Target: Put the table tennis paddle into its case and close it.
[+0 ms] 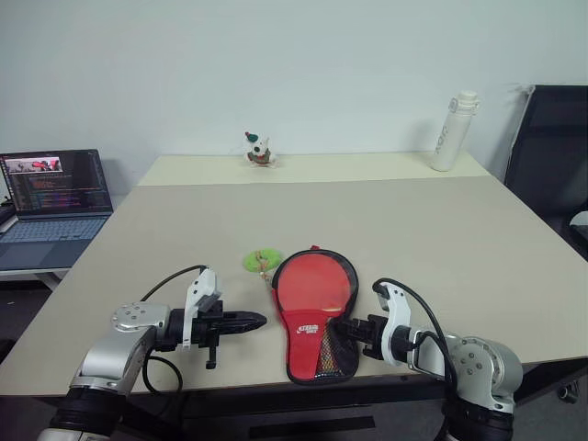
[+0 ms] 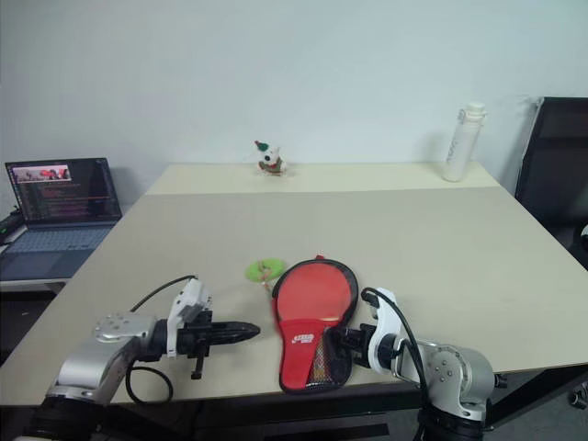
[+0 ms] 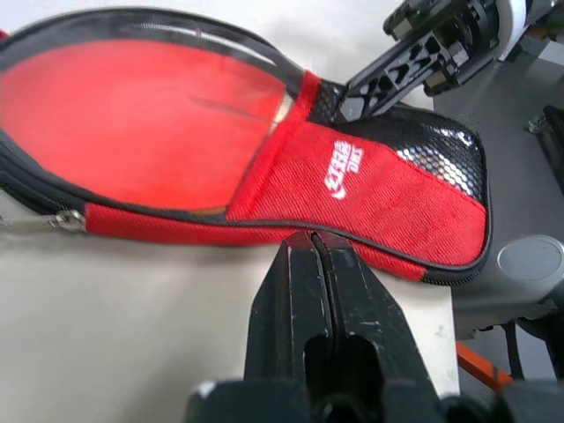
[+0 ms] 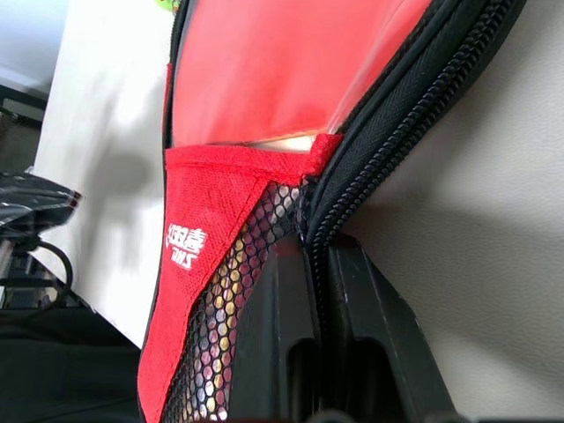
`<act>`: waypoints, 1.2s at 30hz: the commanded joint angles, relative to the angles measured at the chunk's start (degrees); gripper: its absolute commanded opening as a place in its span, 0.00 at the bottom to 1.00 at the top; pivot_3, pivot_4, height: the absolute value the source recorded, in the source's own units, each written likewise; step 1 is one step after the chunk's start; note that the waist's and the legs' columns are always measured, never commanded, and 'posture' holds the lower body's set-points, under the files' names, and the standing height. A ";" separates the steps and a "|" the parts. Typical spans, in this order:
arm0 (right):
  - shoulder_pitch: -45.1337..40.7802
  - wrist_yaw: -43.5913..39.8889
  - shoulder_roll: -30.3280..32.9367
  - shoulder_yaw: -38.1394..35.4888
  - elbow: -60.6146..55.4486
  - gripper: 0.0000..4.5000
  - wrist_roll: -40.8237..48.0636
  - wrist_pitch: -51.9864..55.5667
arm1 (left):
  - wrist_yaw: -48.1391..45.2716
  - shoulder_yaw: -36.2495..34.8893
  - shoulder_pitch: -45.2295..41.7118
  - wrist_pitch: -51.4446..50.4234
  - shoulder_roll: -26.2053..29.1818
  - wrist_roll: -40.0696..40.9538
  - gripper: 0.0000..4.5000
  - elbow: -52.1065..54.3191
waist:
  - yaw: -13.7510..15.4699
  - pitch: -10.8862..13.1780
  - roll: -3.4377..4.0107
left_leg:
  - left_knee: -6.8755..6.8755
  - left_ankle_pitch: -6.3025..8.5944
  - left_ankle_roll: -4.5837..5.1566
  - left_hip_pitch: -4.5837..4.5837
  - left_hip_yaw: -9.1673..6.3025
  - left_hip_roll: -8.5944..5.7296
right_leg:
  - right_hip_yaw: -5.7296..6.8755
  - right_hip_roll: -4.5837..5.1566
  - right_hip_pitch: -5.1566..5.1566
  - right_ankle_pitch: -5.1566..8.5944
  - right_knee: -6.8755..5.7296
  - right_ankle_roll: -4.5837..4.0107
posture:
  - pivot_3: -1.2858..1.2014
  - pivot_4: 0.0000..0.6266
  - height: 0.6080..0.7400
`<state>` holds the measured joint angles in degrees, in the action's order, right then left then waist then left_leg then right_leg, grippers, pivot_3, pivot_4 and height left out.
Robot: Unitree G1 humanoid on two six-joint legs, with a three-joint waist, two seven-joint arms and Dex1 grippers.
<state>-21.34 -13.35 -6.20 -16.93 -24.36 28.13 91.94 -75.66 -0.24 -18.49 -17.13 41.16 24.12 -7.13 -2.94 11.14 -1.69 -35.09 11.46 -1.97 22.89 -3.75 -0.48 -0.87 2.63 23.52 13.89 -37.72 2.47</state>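
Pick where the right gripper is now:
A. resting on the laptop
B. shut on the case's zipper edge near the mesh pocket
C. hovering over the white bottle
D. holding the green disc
B: the right gripper pinches the black zipper edge of the case beside its mesh pocket.

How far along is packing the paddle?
Done: the paddle lies inside the case, its red face showing through the clear window. In hand: the right gripper is shut on the case's zip edge by the mesh pocket; the left gripper is shut, apart from the case. Left: zipping shut; the zip pull is still at the open end.
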 commanded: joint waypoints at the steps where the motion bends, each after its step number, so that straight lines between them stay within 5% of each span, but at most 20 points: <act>1: -0.01 0.83 0.95 -0.78 -1.84 0.18 -0.27 0.08 | 1.14 -0.12 -0.56 -1.15 -0.21 0.62 0.00 3.25 | 0.00 0.00 0.00 | 0.00 0.00 0.00 0.00 0.00 0.00 | 0.00 0.00 0.00 0.00 0.00 0.00 | 0.52 0.24 1.00; 6: 0.65 -0.81 4.47 -0.78 -5.31 0.56 1.82 0.54 | 3.49 -0.49 -0.43 -4.09 -0.40 1.26 0.00 6.51 | 0.04 0.00 0.00 | 0.00 0.00 0.00 0.01 -0.01 0.00 | 0.00 0.00 -0.01 0.00 0.02 0.00 | 0.52 0.24 1.00; 12: 1.71 -10.29 18.10 0.23 -9.95 0.99 8.24 -0.06 | 5.88 -0.97 -1.02 -7.58 -0.38 2.24 0.00 9.68 | 0.15 0.01 0.00 | 0.00 0.00 0.00 0.04 0.00 -0.01 | 0.01 0.00 -0.02 0.00 0.09 0.01 | 0.52 0.24 1.00; 15: 0.14 -19.07 25.36 1.23 -12.17 0.99 14.44 -4.87 | 7.56 -1.19 -2.25 -9.59 -0.70 2.60 0.00 9.96 | 0.14 0.02 -0.01 | 0.00 0.01 0.00 0.02 0.03 0.01 | 0.01 -0.02 -0.02 0.01 0.11 0.01 | 0.52 0.24 1.00; 19: -4.69 -20.57 23.98 3.51 -10.32 0.99 16.89 -10.89 | 9.98 -1.70 -4.23 -11.68 -1.15 2.86 0.00 8.83 | -0.11 0.02 -0.03 | 0.01 0.01 0.01 0.00 0.03 0.09 | 0.00 -0.28 -0.03 0.00 0.12 0.03 | 0.52 0.24 1.00; 26: -8.43 -19.54 22.79 23.42 2.44 0.99 3.77 -30.01 | 21.20 -4.18 -9.38 -10.62 -4.71 -0.20 0.00 2.66 | 0.08 0.02 -0.05 | 0.04 0.02 -0.01 0.01 -0.03 0.10 | 0.03 -0.37 -0.02 -0.01 0.12 0.02 | 0.52 0.24 1.00; 29: -8.81 -18.25 23.09 29.00 8.18 1.00 -2.68 -37.41 | 24.15 -4.10 -10.81 -8.43 -5.31 -2.32 0.13 -0.32 | 0.24 0.02 -0.05 | 0.03 0.04 -0.06 0.04 -0.01 0.09 | -0.01 -0.28 -0.02 -0.01 0.18 0.02 | 0.52 0.24 1.00; 36: -8.56 -15.31 20.48 33.61 14.78 1.00 -10.03 -44.33 | 31.18 -2.96 -16.66 -7.71 -7.47 -7.58 0.68 -10.59 | 0.57 0.03 -0.05 | 0.03 0.06 -0.09 0.04 -0.04 0.05 | 0.04 -0.32 -0.01 -0.02 0.17 0.01 | 0.52 0.24 1.00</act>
<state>-29.75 -28.74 14.78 16.89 -8.52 18.75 49.35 -46.04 -2.68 -33.28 -25.44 34.09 17.36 -16.49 -2.37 11.16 -1.75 -35.06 11.52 -2.06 22.93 -3.79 -0.43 -0.84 2.29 23.51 13.87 -37.55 2.48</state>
